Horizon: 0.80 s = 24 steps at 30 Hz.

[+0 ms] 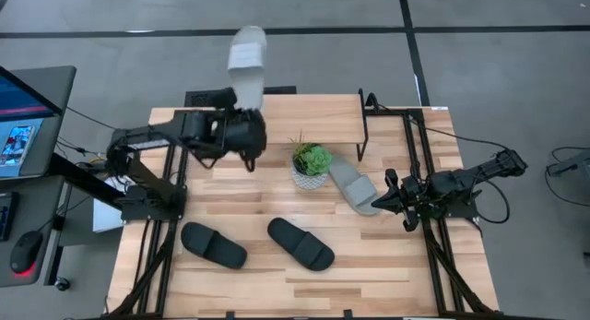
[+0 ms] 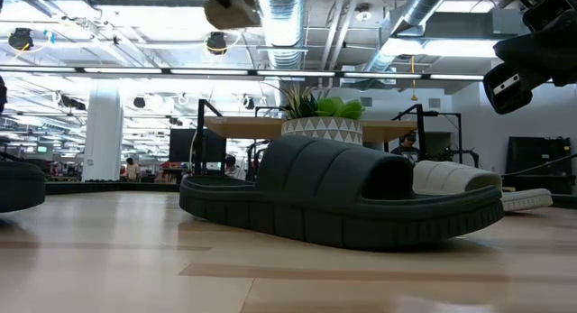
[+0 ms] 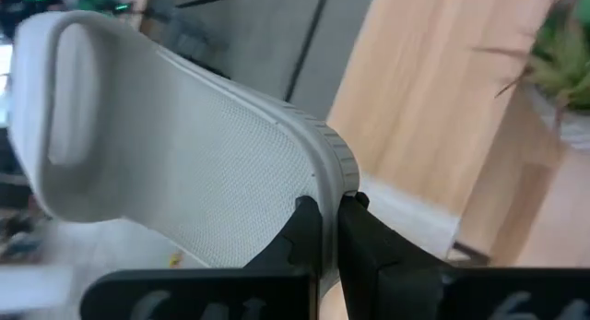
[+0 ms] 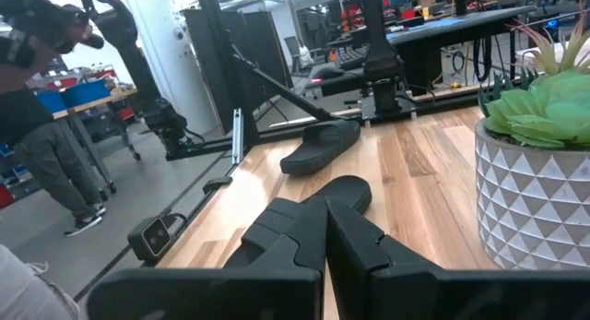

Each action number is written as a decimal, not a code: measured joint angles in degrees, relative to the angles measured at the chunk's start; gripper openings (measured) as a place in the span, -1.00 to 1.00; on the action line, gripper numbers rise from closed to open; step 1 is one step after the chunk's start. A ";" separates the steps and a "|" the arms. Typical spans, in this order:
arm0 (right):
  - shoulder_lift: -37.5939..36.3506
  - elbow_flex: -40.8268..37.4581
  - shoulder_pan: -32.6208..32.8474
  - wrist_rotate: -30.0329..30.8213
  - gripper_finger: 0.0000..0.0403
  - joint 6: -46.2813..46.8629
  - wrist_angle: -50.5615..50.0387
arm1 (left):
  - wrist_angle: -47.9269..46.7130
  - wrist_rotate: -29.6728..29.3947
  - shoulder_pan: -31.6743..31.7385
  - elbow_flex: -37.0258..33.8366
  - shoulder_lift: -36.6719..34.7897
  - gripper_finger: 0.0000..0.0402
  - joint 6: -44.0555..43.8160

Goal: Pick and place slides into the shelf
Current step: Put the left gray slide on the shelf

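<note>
Lighting even and bright, from ceiling strip lights (image 2: 162, 69) seen in the low view. Soft, short shadows under the black slides (image 1: 214, 245) on the table (image 1: 369, 274). Motion blur on the raised grey slide (image 1: 247, 57); left wrist view soft in the background. Plant (image 3: 562, 62) out of focus there.

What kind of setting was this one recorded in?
Probably a robotics lab or open industrial workspace. The low view shows exposed ceiling ducts over a large hall. The right wrist view shows more workbenches with equipment and a person standing beside the wooden table.
</note>
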 joint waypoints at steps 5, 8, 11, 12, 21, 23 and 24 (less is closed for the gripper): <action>0.00 0.00 -0.01 0.00 -1.00 0.01 0.00 | 11.68 7.38 5.78 -0.11 1.02 -1.00 12.16; 0.00 -0.01 0.00 0.00 -1.00 0.01 0.00 | 14.24 9.15 8.60 -0.02 1.98 -1.00 14.22; 0.00 -0.02 -0.02 0.00 -1.00 0.00 0.00 | 14.97 11.76 11.03 -1.10 2.55 -1.00 14.58; 0.00 0.00 0.00 0.00 -1.00 0.02 0.00 | 15.17 13.09 11.85 -2.05 2.66 -1.00 14.60; 0.00 0.00 -0.01 0.00 -1.00 0.02 0.00 | 20.96 20.07 12.85 -14.36 2.79 -1.00 14.07; 0.00 0.00 -0.02 0.00 -1.00 0.02 0.00 | 23.37 21.05 12.34 -17.65 2.79 -1.00 12.97; 0.00 0.00 0.00 0.00 -1.00 0.00 0.00 | 24.48 21.74 12.09 -19.36 2.84 -1.00 12.24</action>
